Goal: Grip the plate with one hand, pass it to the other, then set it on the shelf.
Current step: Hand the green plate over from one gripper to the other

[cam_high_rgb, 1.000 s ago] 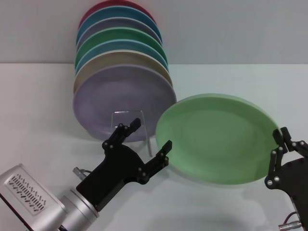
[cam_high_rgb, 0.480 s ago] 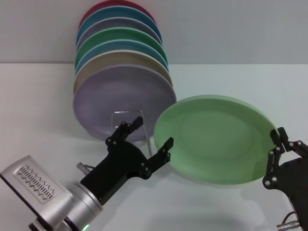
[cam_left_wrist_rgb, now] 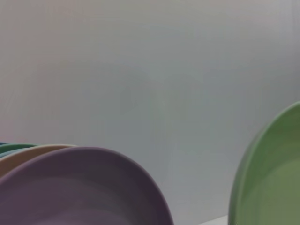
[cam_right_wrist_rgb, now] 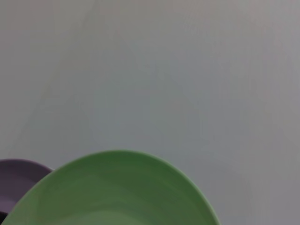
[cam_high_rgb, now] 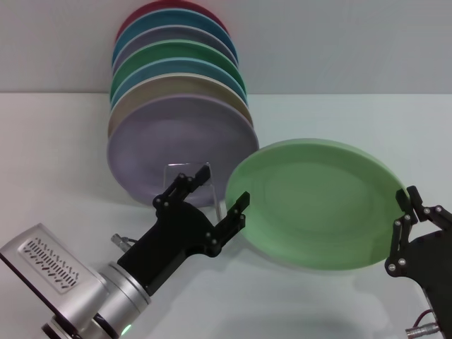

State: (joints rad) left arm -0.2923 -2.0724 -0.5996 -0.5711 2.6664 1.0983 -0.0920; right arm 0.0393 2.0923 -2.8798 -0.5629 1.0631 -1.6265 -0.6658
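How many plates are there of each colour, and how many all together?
Red plate: 1
Blue plates: 2, the other lower in the stack
Purple plates: 2, the other higher up
Dark green plate: 1
Tan plate: 1
Pale mint-green plate, held at its edge by the right gripper: 1
Total: 8 plates

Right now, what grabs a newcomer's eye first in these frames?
The pale green plate, held tilted off the table by the right gripper shut on its right edge. Next, the left gripper, open, reaching for the plate's left rim. Behind it, a leaning row of coloured plates in the rack, lilac plate in front.
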